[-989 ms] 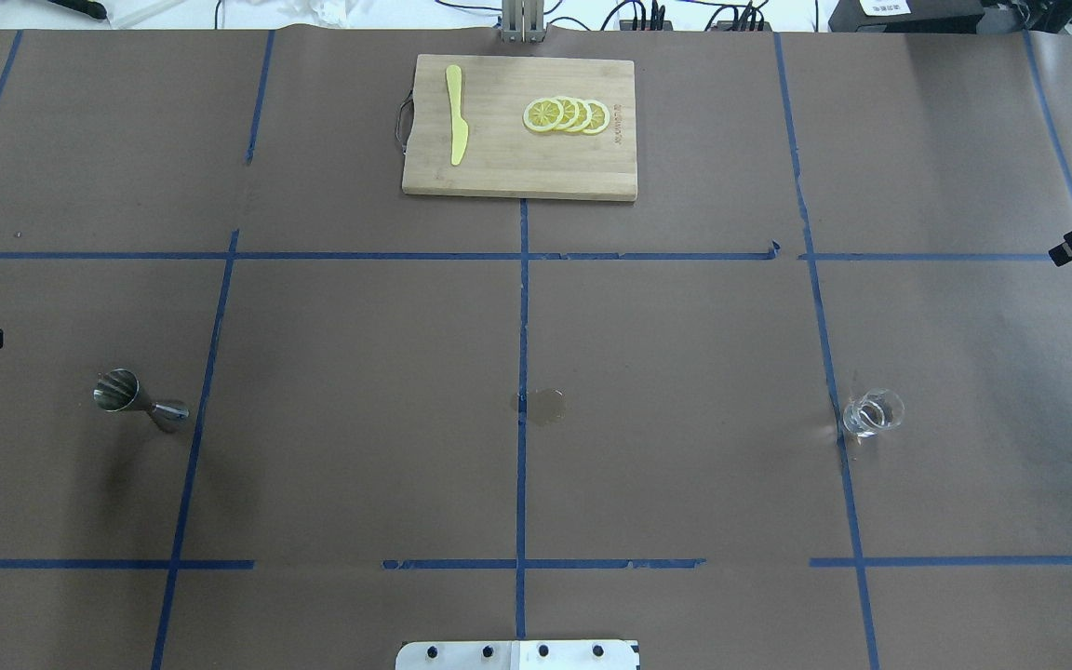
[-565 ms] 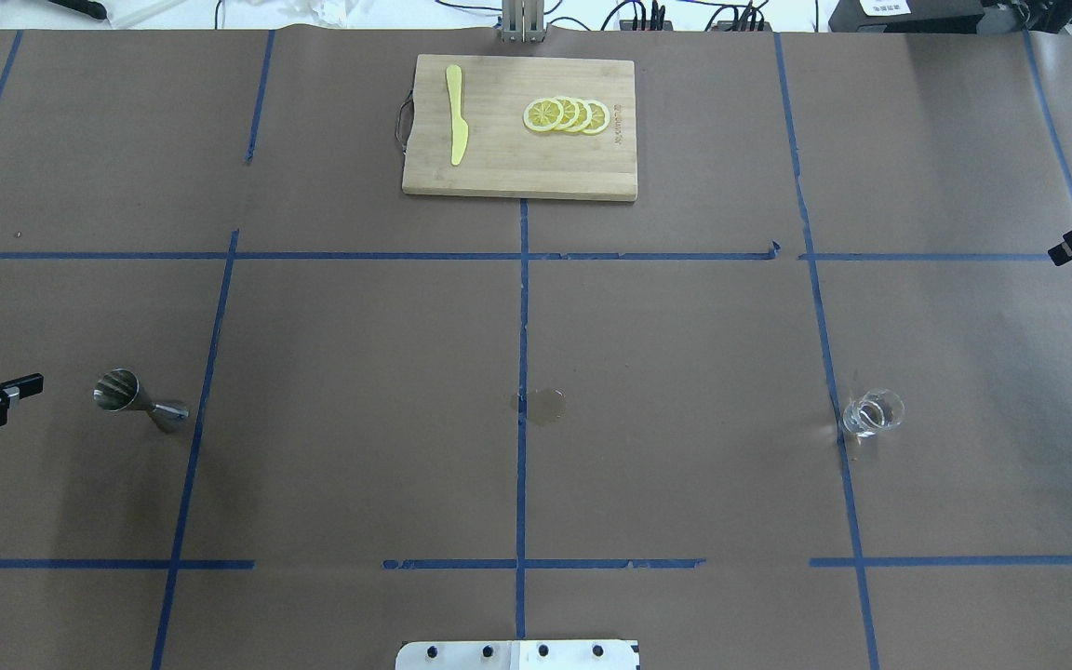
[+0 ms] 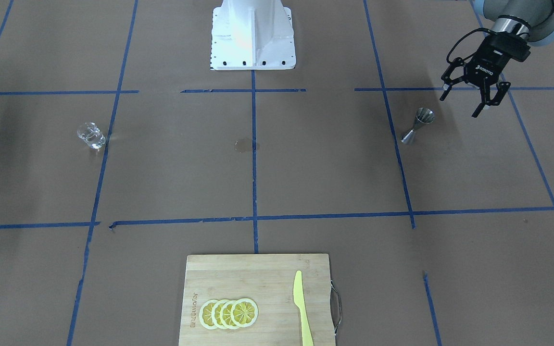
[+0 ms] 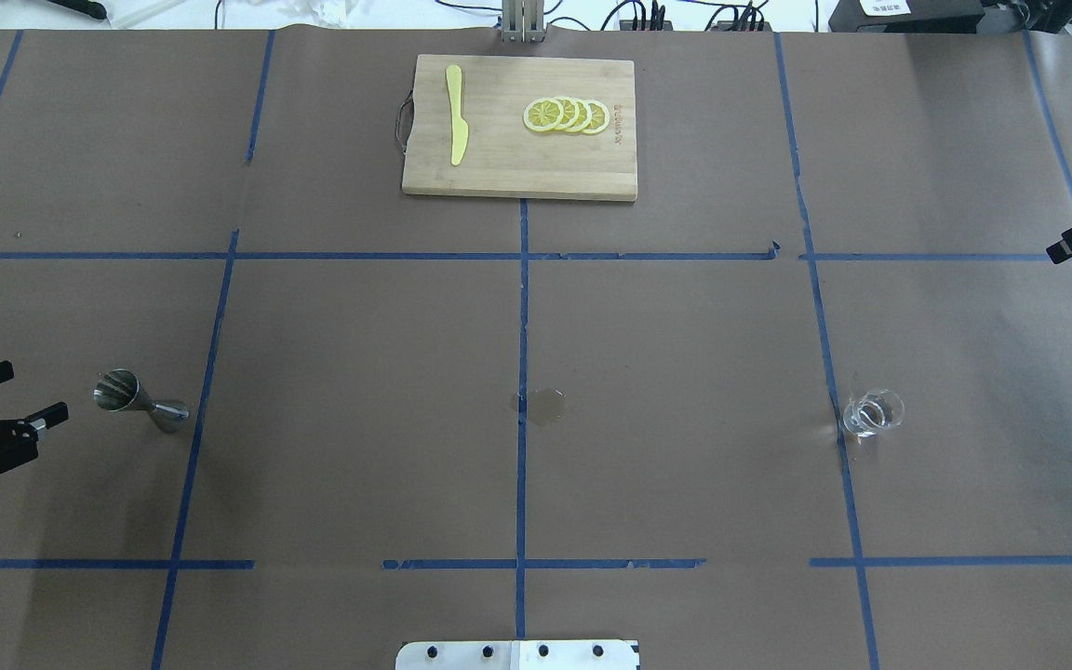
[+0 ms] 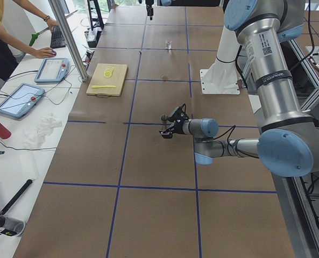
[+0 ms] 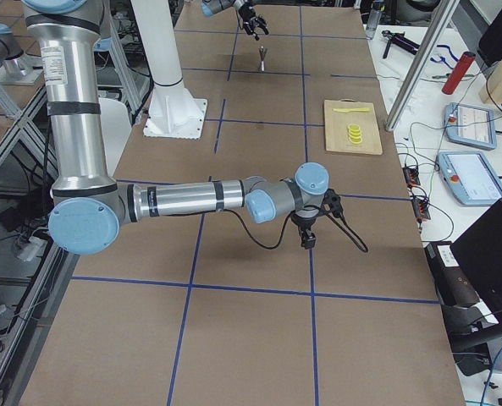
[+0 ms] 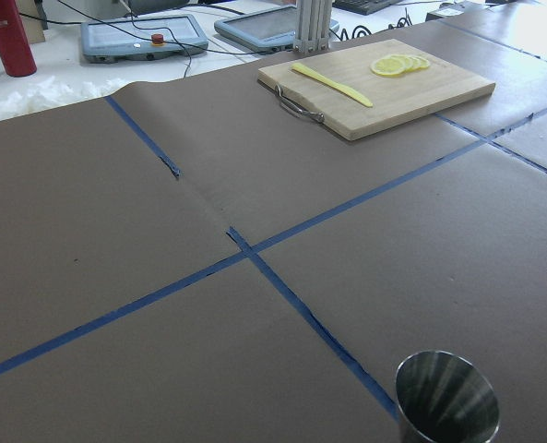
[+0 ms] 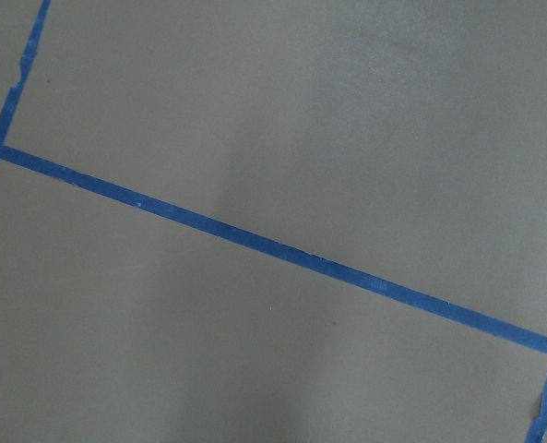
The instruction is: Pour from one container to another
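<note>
Left hand [image 3: 459, 106] splayed near jigger [image 3: 417, 126], front view

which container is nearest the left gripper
The steel jigger, standing just beside the open left gripper; the glass tumbler stands far off on the opposite side.

A brown-papered table [image 4: 685, 326], gridded with blue tape [image 4: 522, 307], carries a steel jigger [image 4: 131, 400] and a clear glass tumbler [image 4: 872, 413] well apart, a wooden cutting board [image 4: 499, 158] and 1 dark stain [image 4: 545, 407] between them.
</note>
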### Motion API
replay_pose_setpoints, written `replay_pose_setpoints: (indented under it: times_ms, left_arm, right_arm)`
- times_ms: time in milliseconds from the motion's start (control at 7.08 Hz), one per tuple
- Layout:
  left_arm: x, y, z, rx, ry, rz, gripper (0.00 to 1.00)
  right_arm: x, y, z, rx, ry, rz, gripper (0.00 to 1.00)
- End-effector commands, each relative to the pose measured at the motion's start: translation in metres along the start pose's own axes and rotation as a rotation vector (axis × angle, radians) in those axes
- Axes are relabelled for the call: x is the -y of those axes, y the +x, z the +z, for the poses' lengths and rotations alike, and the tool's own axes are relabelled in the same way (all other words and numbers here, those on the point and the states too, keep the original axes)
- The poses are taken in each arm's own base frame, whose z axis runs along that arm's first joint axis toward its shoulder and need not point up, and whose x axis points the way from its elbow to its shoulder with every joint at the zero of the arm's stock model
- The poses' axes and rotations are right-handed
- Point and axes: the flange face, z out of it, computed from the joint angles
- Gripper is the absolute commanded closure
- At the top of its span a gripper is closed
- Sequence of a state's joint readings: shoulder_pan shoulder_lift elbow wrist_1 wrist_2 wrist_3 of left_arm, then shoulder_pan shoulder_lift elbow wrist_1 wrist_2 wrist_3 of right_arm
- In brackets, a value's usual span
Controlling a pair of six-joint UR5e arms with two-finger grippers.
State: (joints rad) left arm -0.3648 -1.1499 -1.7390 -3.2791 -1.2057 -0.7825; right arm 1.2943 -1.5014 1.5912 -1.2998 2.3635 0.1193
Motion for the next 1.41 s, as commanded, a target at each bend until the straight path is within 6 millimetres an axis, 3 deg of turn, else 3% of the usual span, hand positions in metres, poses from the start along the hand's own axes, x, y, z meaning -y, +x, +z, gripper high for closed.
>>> replay_pose_setpoints:
  times_ms: [0, 424, 707, 1272]
  left_arm:
    - [-0.030, 0.033, 0.003, 0.026, 0.035, -0.095, 0.05]
    - [-0.049, 0.054, -0.002, 0.109, 0.143, -0.076, 0.02]
    - [-0.065, 0.094, 0.019, 0.177, 0.185, -0.028, 0.01]
    - [-0.092, 0.125, 0.059, 0.201, 0.239, -0.046, 0.01]
  right_arm:
    - [0.001, -0.002, -0.002, -0.001, 0.005, -0.005, 0.00]
    - [0.001, -0.004, -0.004, 0.000, 0.009, -0.009, 0.00]
    - [-0.001, -0.003, -0.003, -0.002, 0.007, -0.007, 0.00]
    - [-0.002, -0.004, -0.004, 0.001, 0.006, -0.004, 0.00]
